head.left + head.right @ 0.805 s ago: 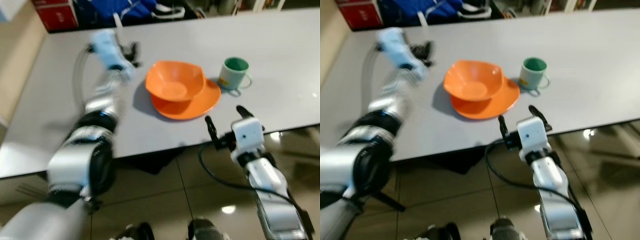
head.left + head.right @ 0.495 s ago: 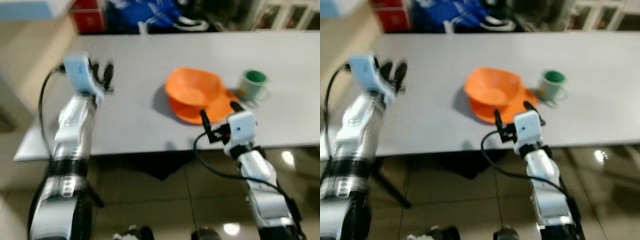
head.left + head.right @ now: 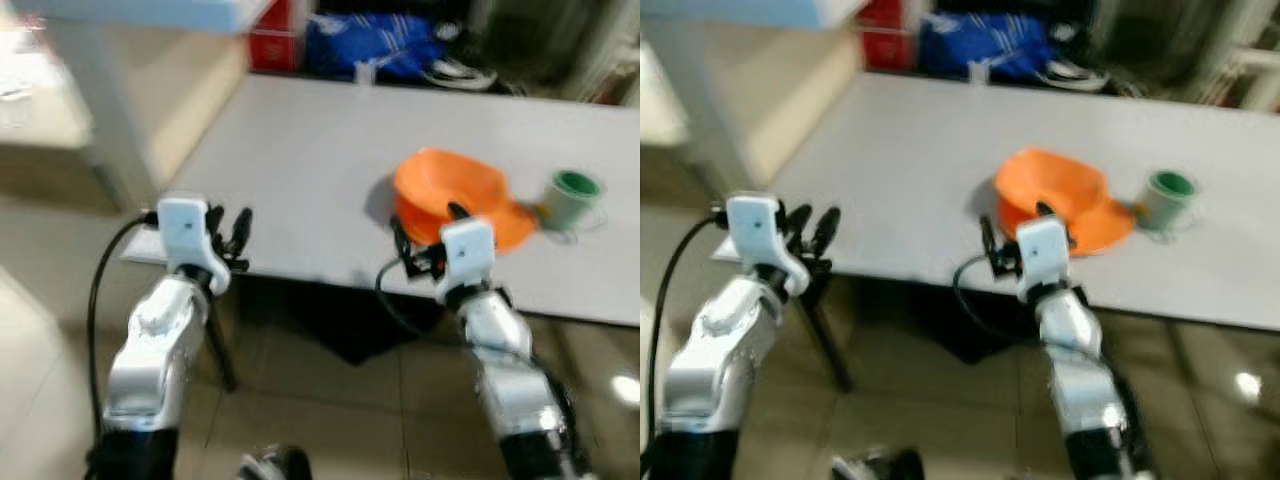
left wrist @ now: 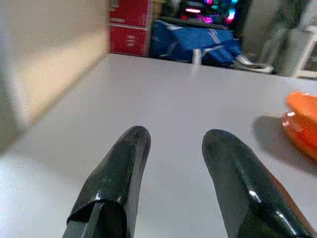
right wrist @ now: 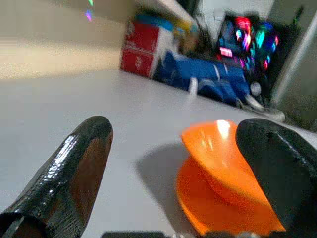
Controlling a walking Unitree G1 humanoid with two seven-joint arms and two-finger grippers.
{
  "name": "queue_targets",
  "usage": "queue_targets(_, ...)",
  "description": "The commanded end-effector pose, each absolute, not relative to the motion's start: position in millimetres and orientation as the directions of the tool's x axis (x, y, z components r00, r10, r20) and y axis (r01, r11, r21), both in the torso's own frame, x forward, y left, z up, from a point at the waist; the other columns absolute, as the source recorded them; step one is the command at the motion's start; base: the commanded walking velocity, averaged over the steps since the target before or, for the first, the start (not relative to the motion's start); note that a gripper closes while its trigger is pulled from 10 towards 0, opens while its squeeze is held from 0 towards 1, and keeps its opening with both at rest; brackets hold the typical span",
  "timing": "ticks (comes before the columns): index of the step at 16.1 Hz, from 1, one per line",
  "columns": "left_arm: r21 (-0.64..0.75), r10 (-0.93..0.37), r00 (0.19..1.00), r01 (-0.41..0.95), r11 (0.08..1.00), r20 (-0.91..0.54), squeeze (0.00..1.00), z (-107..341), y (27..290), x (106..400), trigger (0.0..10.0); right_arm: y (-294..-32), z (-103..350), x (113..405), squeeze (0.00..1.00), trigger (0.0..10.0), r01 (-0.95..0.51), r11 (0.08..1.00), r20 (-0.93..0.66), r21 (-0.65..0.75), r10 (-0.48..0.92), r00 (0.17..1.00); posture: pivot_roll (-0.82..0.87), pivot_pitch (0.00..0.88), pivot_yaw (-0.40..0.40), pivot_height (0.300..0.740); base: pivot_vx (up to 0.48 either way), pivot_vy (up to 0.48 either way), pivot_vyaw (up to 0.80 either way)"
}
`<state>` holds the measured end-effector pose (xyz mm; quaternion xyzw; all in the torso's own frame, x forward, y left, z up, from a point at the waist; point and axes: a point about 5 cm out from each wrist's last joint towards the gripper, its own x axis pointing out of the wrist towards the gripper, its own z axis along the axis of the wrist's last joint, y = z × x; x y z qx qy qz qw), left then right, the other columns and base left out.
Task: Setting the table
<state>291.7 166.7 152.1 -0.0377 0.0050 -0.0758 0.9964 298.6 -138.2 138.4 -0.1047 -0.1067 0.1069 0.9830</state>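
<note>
Orange bowl (image 3: 445,185) sits on an orange plate (image 3: 510,228) on the grey worktop (image 3: 300,170), with a green mug (image 3: 573,197) beside it. The right gripper (image 3: 428,236) is nearer, jaws open, empty, bowl straight ahead. The left gripper (image 3: 228,232), also open, hangs far off.

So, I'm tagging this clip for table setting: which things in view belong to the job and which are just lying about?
For the job:
orange bowl
orange plate under it
green mug
grey table

Just lying about:
blue bag
red box
</note>
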Motion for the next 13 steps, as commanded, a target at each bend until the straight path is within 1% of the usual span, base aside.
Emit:
queue_targets(1, -0.059, -0.142, 0.99, 0.142, 0.988, 0.004, 0.0, 161, 170, 298, 10.0, -140, 134, 297, 0.0, 10.0, -0.182, 0.959, 0.183, -0.216, 0.223, 0.958, -0.1, 0.0, 0.06, 0.74, 0.0, 0.45, 0.0)
queue_targets(2, -0.068, -0.134, 0.991, 0.134, 0.989, 0.006, 0.0, 162, 172, 301, 10.0, -142, 134, 297, 0.0, 10.0, -0.177, 0.959, 0.185, -0.219, 0.219, 0.958, -0.1, 0.0, 0.06, 0.74, 0.0, 0.45, 0.0)
queue_targets(5, -0.015, -0.134, 0.991, 0.134, 0.991, 0.001, 0.0, 164, 170, 306, 10.0, -142, 135, 297, 0.0, 10.0, -0.169, 0.96, 0.196, -0.225, 0.214, 0.957, -0.12, 0.0, 0.066, 0.74, 0.0, 0.464, 0.0)
queue_targets(7, -0.043, -0.14, 0.99, 0.139, 0.989, -0.012, 0.0, 165, 170, 309, 10.0, -140, 133, 296, 0.0, 10.0, -0.169, 0.959, 0.202, -0.228, 0.216, 0.955, -0.13, 0.0, 0.07, 0.74, 0.0, 0.478, 0.0)
queue_targets(8, -0.036, -0.133, 0.991, 0.133, 0.991, -0.018, 1.0, 164, 172, 311, 10.0, -140, 133, 296, 0.0, 10.0, -0.17, 0.959, 0.203, -0.228, 0.218, 0.955, -0.13, 0.0, 0.072, 0.74, 0.0, 0.48, 0.0)
queue_targets(13, -0.064, -0.105, 0.994, 0.103, 0.993, -0.028, 1.0, 163, 181, 316, 10.0, -139, 130, 295, 0.0, 10.0, -0.175, 0.958, 0.198, -0.227, 0.221, 0.955, -0.12, 0.0, 0.069, 0.74, 0.0, 0.48, 0.0)
